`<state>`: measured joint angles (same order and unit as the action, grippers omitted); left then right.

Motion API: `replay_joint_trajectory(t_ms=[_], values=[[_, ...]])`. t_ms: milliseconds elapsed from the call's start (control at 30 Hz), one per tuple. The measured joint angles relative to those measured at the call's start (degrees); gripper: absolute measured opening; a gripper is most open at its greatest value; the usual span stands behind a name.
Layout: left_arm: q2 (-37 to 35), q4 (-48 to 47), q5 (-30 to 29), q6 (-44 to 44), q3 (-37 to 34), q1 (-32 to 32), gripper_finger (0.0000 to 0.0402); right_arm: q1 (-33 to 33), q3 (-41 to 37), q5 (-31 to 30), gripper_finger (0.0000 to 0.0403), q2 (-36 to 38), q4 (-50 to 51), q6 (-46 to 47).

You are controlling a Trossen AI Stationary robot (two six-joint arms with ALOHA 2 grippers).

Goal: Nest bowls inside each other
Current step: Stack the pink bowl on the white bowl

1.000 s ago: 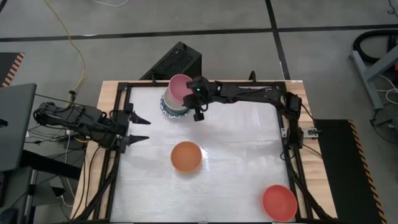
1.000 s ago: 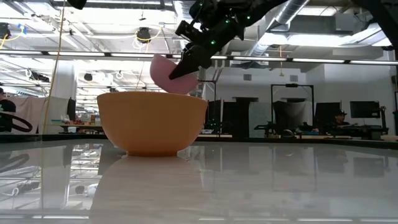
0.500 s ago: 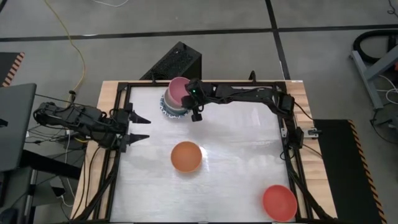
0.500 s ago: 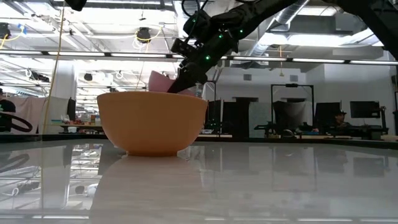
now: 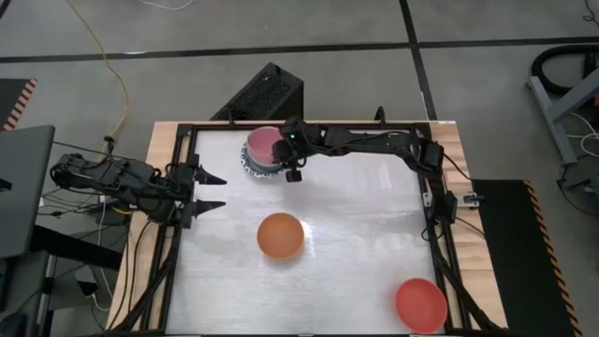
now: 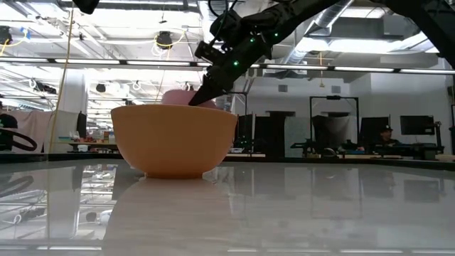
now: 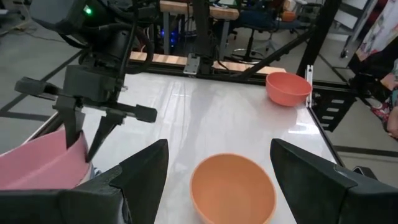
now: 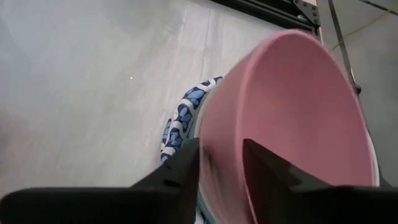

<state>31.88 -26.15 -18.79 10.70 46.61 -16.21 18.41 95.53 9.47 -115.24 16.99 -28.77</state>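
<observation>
A pink bowl (image 5: 265, 142) sits level on top of a stack of bowls at the table's far left; the lowest bowl has a blue patterned rim (image 8: 177, 121). My right gripper (image 8: 221, 165) is open and slants down over the stack. One finger is inside the pink bowl's rim and one outside. An orange bowl (image 5: 280, 235) stands on its base at mid table. A red bowl (image 5: 420, 303) stands near the front right corner. My left gripper (image 5: 217, 192) waits open at the table's left edge, holding nothing. My right gripper straddles the pink bowl's rim (image 8: 219, 134) on the side facing the table's right, slanting down from the right. Whether either finger touches the wall, I cannot tell. The bowl rests in the stack, not lifted.
A black frame (image 5: 440, 201) runs along the table's edges. A black box (image 5: 267, 94) stands beyond the far edge, behind the stack. Bare white tabletop (image 5: 365, 225) lies between the stack, the orange bowl and the red bowl.
My right gripper has come down toward the stack with the pink bowl. The bowl was tilted and raised above the stack; it now lies level, sunk into the stack's top bowl.
</observation>
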Motion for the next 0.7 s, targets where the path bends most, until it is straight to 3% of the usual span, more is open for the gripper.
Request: replay_joint_trajectory(t_ms=[367,567,700], values=[[0.0,-0.6,0.0,-0.1,0.0,0.0,0.0270,-0.4,0.8,-0.6,0.0245,0.7,-3.4,2.1],[0.0,-3.1,-0.6,0.0,0.0,0.0,0.0270,-2.6,5.7,-4.4,0.0236,0.7,-1.0,3.8],[0.0,-4.2,-1.4,0.2,0.0,0.0,0.0270,-5.5,6.3,-18.9,0.0191,0.7,-2.6,4.6]])
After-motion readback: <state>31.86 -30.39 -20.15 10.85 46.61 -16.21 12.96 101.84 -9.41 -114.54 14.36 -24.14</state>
